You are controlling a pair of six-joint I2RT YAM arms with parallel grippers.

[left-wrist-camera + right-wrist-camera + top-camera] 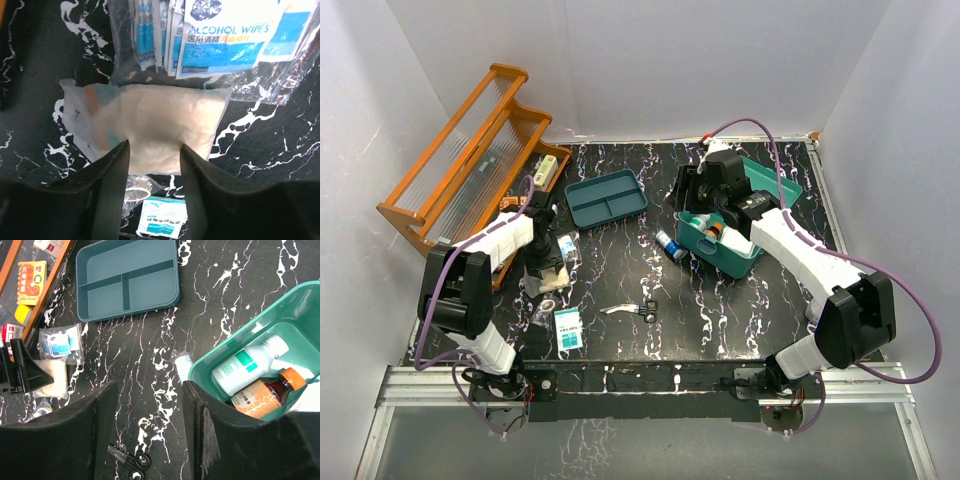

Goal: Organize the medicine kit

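Left wrist view: left gripper point(154, 150) half-spread over a bagged gauze pad point(150, 120) wider than the gap; clamped or not, cannot tell. Pad's long axis runs finger to finger. Far right, medicine kit point(730, 262) sits beside the empty, spread right gripper point(150, 387).

Bare tabletop point(620, 255) between tray point(606, 197) and scissors point(642, 309); medicine kit point(732, 262) on right.

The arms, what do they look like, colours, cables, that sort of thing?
Both the left arm and right arm have white link shells with bulky black joint housings. A thin purple cable loops alongside each. The left hand and right hand are black, with broad, flat, matte fingers.
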